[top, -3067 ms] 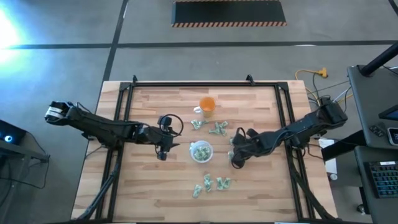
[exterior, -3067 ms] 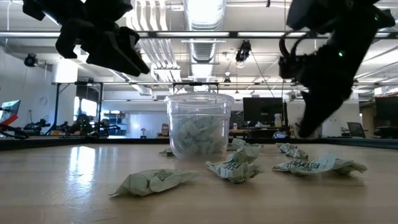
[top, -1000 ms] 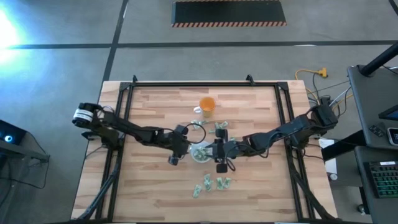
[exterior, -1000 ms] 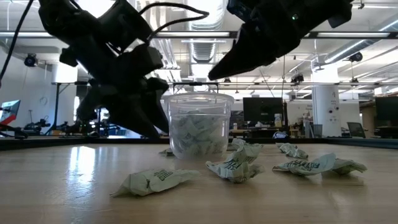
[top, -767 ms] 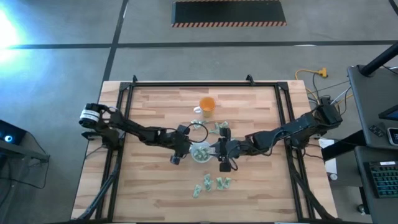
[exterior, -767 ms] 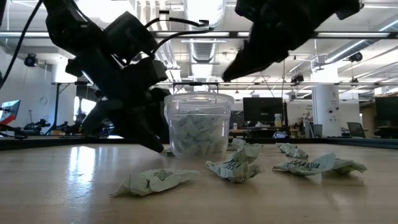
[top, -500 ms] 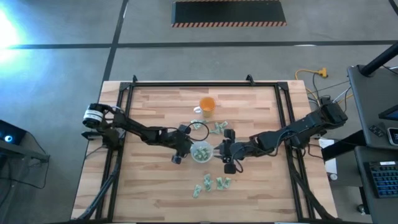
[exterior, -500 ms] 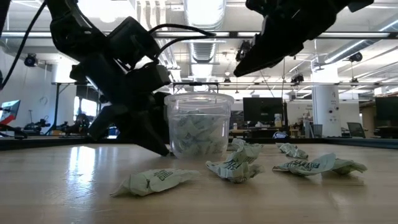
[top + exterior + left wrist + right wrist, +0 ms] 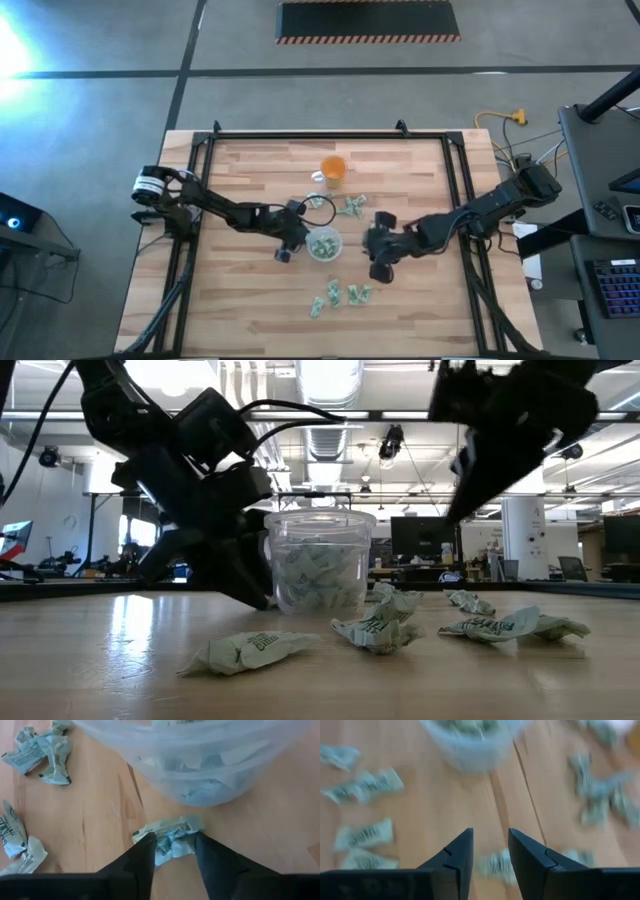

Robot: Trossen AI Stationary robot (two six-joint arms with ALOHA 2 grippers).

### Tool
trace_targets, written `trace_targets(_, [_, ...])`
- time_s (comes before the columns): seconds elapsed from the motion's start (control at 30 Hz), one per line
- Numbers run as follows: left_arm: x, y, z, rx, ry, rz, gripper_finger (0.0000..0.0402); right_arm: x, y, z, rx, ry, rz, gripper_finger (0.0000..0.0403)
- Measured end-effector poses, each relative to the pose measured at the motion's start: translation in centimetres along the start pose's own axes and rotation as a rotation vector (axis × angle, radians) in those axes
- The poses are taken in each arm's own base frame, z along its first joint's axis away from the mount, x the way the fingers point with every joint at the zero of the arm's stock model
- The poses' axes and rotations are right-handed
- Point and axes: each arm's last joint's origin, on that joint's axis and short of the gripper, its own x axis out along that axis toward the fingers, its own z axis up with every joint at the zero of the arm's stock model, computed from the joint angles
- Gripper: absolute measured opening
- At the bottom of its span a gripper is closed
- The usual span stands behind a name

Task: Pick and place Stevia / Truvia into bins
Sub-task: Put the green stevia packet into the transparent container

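In the middle of the overhead picture the clear cup [image 9: 323, 243] stands on the table [image 9: 230, 300], already holding a heap of sachets, with more loose ones scattered above and to its right and a small group [image 9: 338, 296] lower down. The left gripper [image 9: 291, 243] sits low against the cup's left side; its wrist camera shows one crumpled sachet [image 9: 167, 838] lying directly ahead, in the gap between the two spread fingers [image 9: 141, 861], just short of the cup's wall [image 9: 200, 780]. Its long axis runs across the gap, from one finger toward the other, so closing would likely pinch it end to end. This arm is by far the nearer to that sachet. The right gripper [image 9: 379, 252] hangs to the cup's right, its fingers parted and holding nothing, with other sachets [image 9: 496, 865] beneath it.
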Motion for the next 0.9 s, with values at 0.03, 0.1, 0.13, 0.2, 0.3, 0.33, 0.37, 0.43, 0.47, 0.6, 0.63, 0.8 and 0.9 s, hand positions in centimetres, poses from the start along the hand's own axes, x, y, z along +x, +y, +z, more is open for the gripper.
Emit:
trace_targets(0.03, [0.0, 0.0, 0.0, 0.0, 0.003, -0.001, 0.0109, 0.0, 0.0, -0.4, 0.017, 0.029, -0.013, 0.0109])
trace_targets(0.1, [-0.1, 0.0, 0.0, 0.001, 0.005, -0.001, 0.0089, -0.1, 0.0, -0.9, 0.044, 0.066, -0.031, 0.0107])
trace_targets(0.13, [-0.1, 0.0, -0.1, 0.001, 0.006, 0.001, 0.0079, -0.1, 0.0, -1.1, 0.051, 0.074, -0.035, 0.0105])
trace_targets(0.2, [-0.2, 0.1, -0.1, 0.001, 0.013, 0.007, 0.006, -0.1, 0.1, -1.2, 0.057, 0.076, -0.034, 0.0103])
trace_targets(0.3, [-0.5, 0.2, -0.2, 0.008, 0.039, 0.014, 0.0031, -0.2, 0.2, -1.2, 0.057, 0.075, -0.031, 0.01])
trace_targets(0.33, [-0.7, 0.2, -0.2, 0.009, 0.049, 0.021, 0.0022, -0.2, 0.2, -1.2, 0.057, 0.074, -0.031, 0.0099])
trace_targets(0.37, [-0.9, 0.3, -0.3, 0.009, 0.064, 0.03, 0.0013, -0.2, 0.2, -1.2, 0.057, 0.073, -0.031, 0.0099])
trace_targets(0.43, [-1.4, 0.4, -0.4, 0.011, 0.098, 0.053, 0.0004, -0.2, 0.2, -1.2, 0.058, 0.073, -0.031, 0.0097])
trace_targets(0.47, [-1.7, 0.4, -0.5, 0.013, 0.12, 0.067, 0.0004, -0.2, 0.2, -1.2, 0.059, 0.073, -0.031, 0.0097])
trace_targets(0.6, [-3.1, 0.7, -0.5, 0.011, 0.17, 0.125, 0.0004, -0.1, 0.1, -1.3, 0.071, 0.074, -0.032, 0.01])
trace_targets(0.63, [-3.5, 0.8, -0.4, 0.006, 0.179, 0.139, 0.0003, -0.1, 0.1, -1.3, 0.073, 0.071, -0.03, 0.0101])
trace_targets(0.8, [-6.0, 1.3, 0.5, -0.05, 0.099, 0.194, 0.0001, 0.3, 0.1, -1.5, 0.082, 0.045, -0.021, 0.01])
trace_targets(0.9, [-7.6, 1.5, 1.3, -0.081, 0.018, 0.215, 0.0001, 0.6, 0.0, -1.9, 0.084, 0.028, -0.032, 0.0096])
